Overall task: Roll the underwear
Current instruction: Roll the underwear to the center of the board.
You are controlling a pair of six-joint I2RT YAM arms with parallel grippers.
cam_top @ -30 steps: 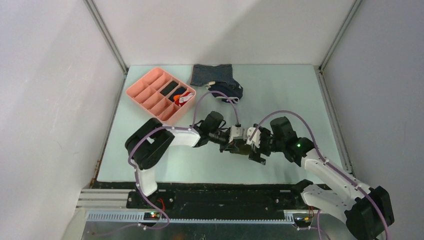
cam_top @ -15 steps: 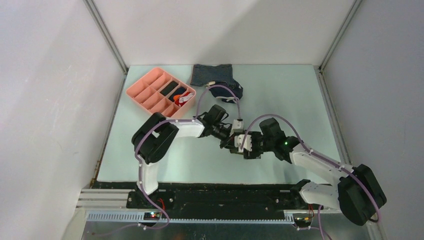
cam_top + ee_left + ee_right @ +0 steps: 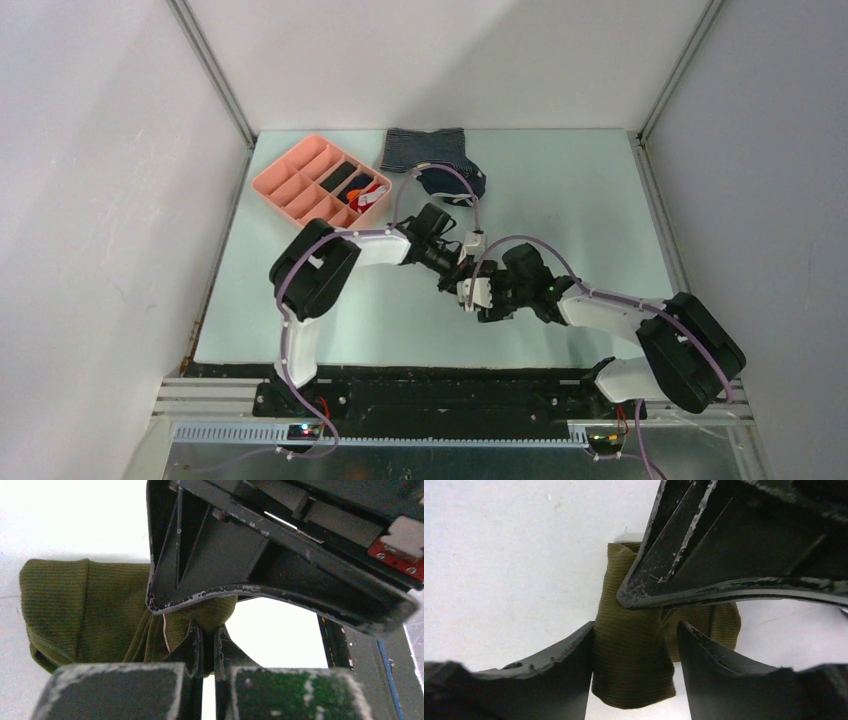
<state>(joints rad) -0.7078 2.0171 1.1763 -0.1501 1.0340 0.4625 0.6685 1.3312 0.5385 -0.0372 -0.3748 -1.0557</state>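
Your left tool point(image 3: 208, 636) pinches olive-green underwear point(image 3: 75, 605) fold, jaws narrow; your right tool point(image 3: 635, 635), half-wide, is closing on same bundle from both sides.

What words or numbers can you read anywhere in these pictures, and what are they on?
There are none: no word, number or sign can be read in any view.
Olive-green ribbed cloth underwear: plain, no label showing.
Red-and-white thing in the pink plastic divided tray: too small to tell whether it bears print.
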